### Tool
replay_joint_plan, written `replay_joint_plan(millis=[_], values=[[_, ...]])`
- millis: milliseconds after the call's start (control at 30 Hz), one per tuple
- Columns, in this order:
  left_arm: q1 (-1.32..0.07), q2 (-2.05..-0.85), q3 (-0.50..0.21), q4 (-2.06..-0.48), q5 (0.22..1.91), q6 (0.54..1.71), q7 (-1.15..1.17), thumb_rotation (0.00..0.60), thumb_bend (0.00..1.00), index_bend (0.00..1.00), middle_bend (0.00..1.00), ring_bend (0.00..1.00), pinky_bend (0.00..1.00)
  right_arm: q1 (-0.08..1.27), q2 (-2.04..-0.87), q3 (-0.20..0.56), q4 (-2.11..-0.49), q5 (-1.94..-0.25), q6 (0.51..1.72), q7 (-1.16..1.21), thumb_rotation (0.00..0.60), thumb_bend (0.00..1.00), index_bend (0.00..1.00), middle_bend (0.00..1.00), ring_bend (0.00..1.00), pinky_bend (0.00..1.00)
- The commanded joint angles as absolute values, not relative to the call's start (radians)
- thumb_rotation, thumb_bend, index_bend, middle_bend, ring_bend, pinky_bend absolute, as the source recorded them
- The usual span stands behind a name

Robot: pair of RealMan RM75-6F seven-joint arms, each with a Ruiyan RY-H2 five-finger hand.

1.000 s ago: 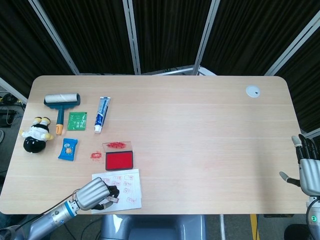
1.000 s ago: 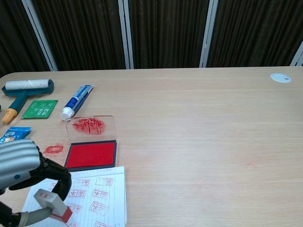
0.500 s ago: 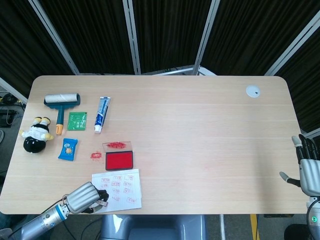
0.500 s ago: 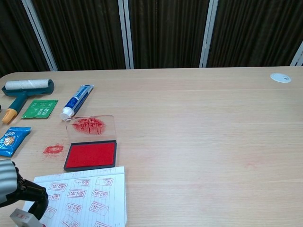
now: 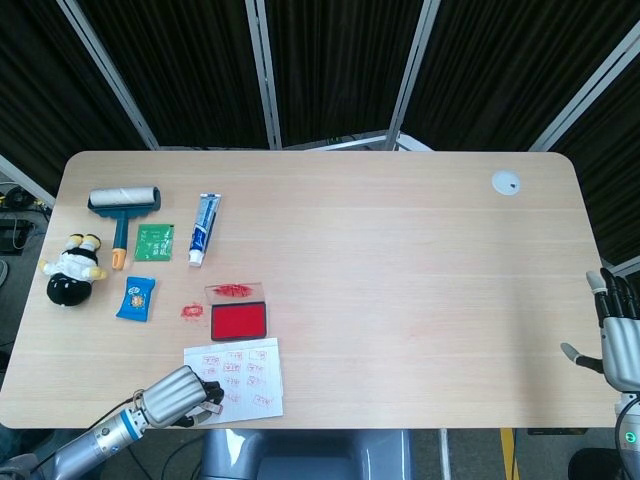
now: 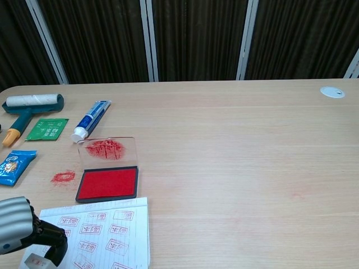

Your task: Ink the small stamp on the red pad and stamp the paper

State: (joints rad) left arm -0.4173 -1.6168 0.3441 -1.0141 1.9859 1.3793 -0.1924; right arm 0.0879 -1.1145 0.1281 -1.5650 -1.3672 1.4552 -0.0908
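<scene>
small stamp (image 6: 37,261) is pinched by the left hand (image 6: 19,232) over the paper's (image 6: 112,230) near-left corner; right hand (image 5: 618,335) is spread.

left hand (image 5: 180,396): fingers curled, apparently gripping | right hand (image 5: 621,343): fingers spread

Small stamp (image 6: 38,261): lower part cut by chest-view edge, face unseen.
Paper (image 6: 106,232): bottom cropped; print characters too small to read.
Left hand (image 6: 22,231): fingers apparently wrap the stamp; partly off-frame.
Right hand (image 5: 617,335): cropped at head-view edge.
</scene>
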Motion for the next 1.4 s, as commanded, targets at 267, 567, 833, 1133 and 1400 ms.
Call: replay_joint_plan(millis=[267, 567, 833, 1133, 1400], values=[[-0.415, -1.645, 0.349, -0.979, 1.986, 1.359, -0.182, 0.600, 0.59, 0.63, 0.58, 0.84, 0.92, 0.088, -1.114, 0.128, -1.563, -1.366, 1.452, -0.088, 0.600, 0.00, 0.00, 0.00, 0.00, 0.00], [-0.412, -1.655, 0.353, -0.957, 1.987, 1.360, -0.177, 0.600, 0.59, 0.63, 0.58, 0.84, 0.92, 0.089, -1.115, 0.129, -1.559, -1.363, 1.449, -0.085, 0.600, 0.00, 0.00, 0.00, 0.00, 0.00], [-0.411, -1.660, 0.353, -0.950, 1.978, 1.348, -0.175, 0.600, 0.59, 0.63, 0.58, 0.84, 0.92, 0.088, -1.114, 0.129, -1.560, -1.362, 1.449, -0.085, 0.600, 0.00, 0.00, 0.00, 0.00, 0.00], [-0.413, -1.664, 0.354, -0.945, 1.975, 1.339, -0.166, 0.600, 0.59, 0.63, 0.58, 0.84, 0.92, 0.088, -1.114, 0.129, -1.560, -1.362, 1.448, -0.086, 0.600, 0.00, 0.00, 0.00, 0.00, 0.00], [-0.411, -1.666, 0.357, -0.939, 1.976, 1.340, -0.159, 0.600, 0.59, 0.63, 0.58, 0.84, 0.92, 0.088, -1.114, 0.129, -1.559, -1.361, 1.447, -0.084, 0.600, 0.00, 0.00, 0.00, 0.00, 0.00]])
